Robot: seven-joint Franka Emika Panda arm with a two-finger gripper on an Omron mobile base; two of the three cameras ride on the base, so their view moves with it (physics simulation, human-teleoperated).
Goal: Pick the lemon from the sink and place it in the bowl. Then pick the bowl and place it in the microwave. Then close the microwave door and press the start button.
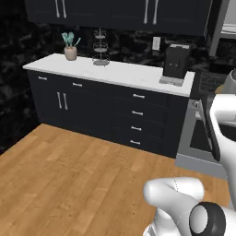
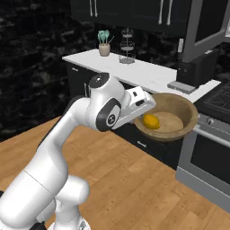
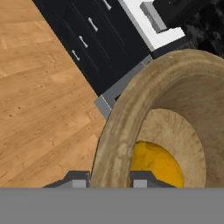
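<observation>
- Floor (image 2: 134, 179) lies bare and open below the gripper (image 3: 109, 178); stove (image 2: 211, 148) front stands just right of it.
- Fingers (image 3: 78, 180) clamp the bowl (image 2: 179, 117) rim, one each side, bowl lifted.
- Lemon (image 2: 151, 121) rests inside the bowl, nearest the gripper.

The yellow-orange lemon (image 2: 151, 121) lies inside the wooden bowl (image 2: 179, 108), held aloft above the floor.

The arm (image 2: 67, 134) is showing glossy white rounded shells with dark grey joint discs; the gripper (image 3: 109, 180) is showing a white boxy hand and small grey fingertips (image 3: 78, 179).
</observation>
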